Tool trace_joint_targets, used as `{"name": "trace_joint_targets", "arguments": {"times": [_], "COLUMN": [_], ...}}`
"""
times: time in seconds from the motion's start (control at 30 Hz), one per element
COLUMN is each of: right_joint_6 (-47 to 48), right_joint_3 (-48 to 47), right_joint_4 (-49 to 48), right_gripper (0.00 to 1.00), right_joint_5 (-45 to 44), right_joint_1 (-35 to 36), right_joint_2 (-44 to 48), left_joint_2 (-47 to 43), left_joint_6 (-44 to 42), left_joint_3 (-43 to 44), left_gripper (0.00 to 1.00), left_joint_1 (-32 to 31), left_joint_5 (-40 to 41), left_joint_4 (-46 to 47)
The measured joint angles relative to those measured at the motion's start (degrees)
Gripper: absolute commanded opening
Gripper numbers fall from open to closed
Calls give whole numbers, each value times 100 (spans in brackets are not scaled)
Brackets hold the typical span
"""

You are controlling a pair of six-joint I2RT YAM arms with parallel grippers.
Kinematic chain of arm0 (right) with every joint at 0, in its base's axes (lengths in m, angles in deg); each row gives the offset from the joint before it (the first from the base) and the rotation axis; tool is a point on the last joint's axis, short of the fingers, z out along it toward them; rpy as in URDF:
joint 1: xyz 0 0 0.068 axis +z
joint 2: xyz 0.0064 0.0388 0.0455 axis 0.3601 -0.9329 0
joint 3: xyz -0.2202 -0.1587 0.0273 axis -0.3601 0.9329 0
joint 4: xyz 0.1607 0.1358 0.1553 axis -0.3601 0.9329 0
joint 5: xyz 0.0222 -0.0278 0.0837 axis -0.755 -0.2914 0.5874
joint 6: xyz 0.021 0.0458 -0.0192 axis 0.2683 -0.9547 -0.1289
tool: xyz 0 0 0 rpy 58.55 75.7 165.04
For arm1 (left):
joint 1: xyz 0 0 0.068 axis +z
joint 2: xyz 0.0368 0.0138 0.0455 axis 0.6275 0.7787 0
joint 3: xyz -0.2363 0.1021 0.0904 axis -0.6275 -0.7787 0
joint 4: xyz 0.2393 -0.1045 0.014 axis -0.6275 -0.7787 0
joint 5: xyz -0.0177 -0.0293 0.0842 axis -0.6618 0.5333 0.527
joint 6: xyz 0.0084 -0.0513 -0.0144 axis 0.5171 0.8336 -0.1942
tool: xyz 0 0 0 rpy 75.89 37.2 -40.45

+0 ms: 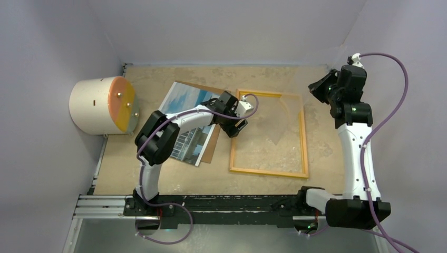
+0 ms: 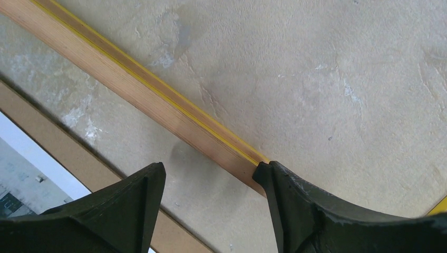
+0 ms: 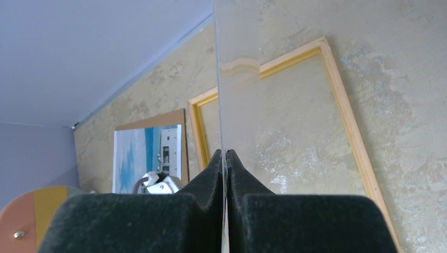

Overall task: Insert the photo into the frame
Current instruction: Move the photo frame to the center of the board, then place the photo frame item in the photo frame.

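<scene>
Left fingers [image 2: 316, 211] wide apart beside frame [image 2: 158, 100] edge; right fingers [image 3: 295, 221] tight on pane [image 3: 232, 95] edge

The frame [image 1: 303, 138] is light wood with a bright yellow stripe. The photo [image 1: 182, 100] has blue sky, a white building and a white border. The backing board [image 1: 213, 146] is plain brown. The surface [image 1: 158, 174] is mottled beige, kinda stone-look. The left gripper [image 2: 209, 168] and right gripper [image 3: 225, 154] are both black, and the pane [image 3: 240, 79] is totally clear.

From above, the white left arm [image 1: 187, 117] hides the middle of the glossy building-and-sky photo [image 1: 182, 100] and much of the plain brown backing board [image 1: 212, 147]. The right wrist view cuts off the thin clear pane [image 3: 234, 79] at the top.
</scene>
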Motion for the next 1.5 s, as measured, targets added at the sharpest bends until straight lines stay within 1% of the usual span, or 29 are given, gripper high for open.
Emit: {"name": "trace_joint_targets", "arguments": {"times": [0.37, 0.63, 0.7, 0.87, 0.97, 1.03, 1.17, 1.33, 1.4, 1.5], "right_joint_6": [-9, -4, -4, -13, -92, -160, -269, -459, -612, -905], "right_joint_3": [-2, -28, -46, -44, 2, 81, 175, 214, 271, 334], "right_joint_4": [-157, -254, -308, -243, -286, -352, -446, -664, -807, -1003], "right_gripper": [0, 0, 0, 0, 0, 0, 0, 0, 0, 0], "right_joint_5": [378, 1158, 1425, 2009, 2297, 2470, 2745, 3084, 3176, 3322], "right_joint_1": [-4, -9, -9, 7, 9, 9, 39, 151, 302, 669], "right_joint_2": [2, -15, -33, -164, -221, -229, -240, -267, -267, -273], "left_joint_2": [-470, -678, -702, -761, -835, -920, -1246, -1989, -2264, -2457], "left_joint_6": [-448, -774, -839, -929, -925, -922, -918, -920, -920, -918], "left_joint_3": [-629, -850, -870, -883, -855, -748, -214, 385, 494, 522], "left_gripper": [71, 73, 77, 96, 100, 100, 100, 100, 100, 100], "left_joint_1": [-4, 9, 31, 131, 245, 411, 1062, 2028, 2277, 2374], "left_joint_5": [483, 844, 920, 1005, 1010, 970, 649, 439, 417, 529], "left_joint_4": [188, 212, 190, 109, -122, -472, -1115, -1316, -1342, -1384]}}
